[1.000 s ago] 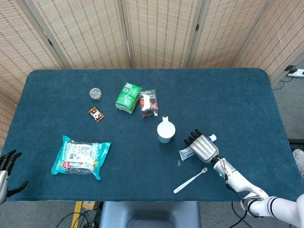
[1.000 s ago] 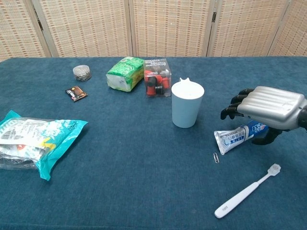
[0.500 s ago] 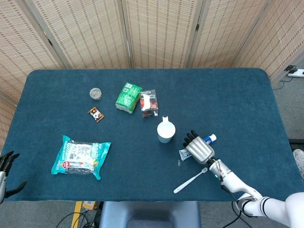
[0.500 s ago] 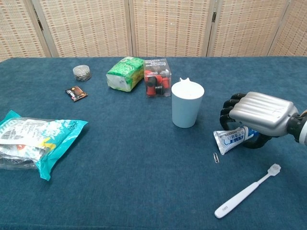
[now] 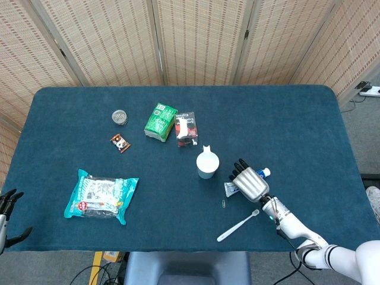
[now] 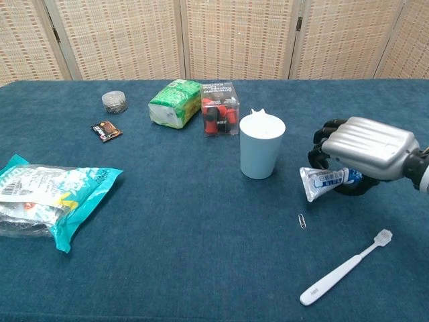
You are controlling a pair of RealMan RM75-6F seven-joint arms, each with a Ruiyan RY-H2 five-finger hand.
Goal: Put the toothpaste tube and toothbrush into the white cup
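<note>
The white cup (image 6: 262,146) stands upright near the table's middle, also seen in the head view (image 5: 207,164). Just right of it my right hand (image 6: 365,147) grips the toothpaste tube (image 6: 323,182), fingers wrapped over its body. The tube's flat end pokes out towards the cup and is a little above the cloth. From above, the right hand (image 5: 249,181) covers most of the tube (image 5: 231,189). A white toothbrush (image 6: 345,268) lies flat on the cloth in front of that hand. At the near-left table corner my left hand (image 5: 7,205) is empty, fingers apart.
A paper clip (image 6: 301,220) lies under the tube's end. Behind the cup sit a clear box of red items (image 6: 220,109) and a green packet (image 6: 175,102). A metal tin (image 6: 114,101), a small sachet (image 6: 106,131) and a large snack bag (image 6: 47,194) lie to the left.
My right hand has closed around the toothpaste tube and raised it off the cloth, its flat end now nearer the cup. The toothbrush and cup have not moved.
</note>
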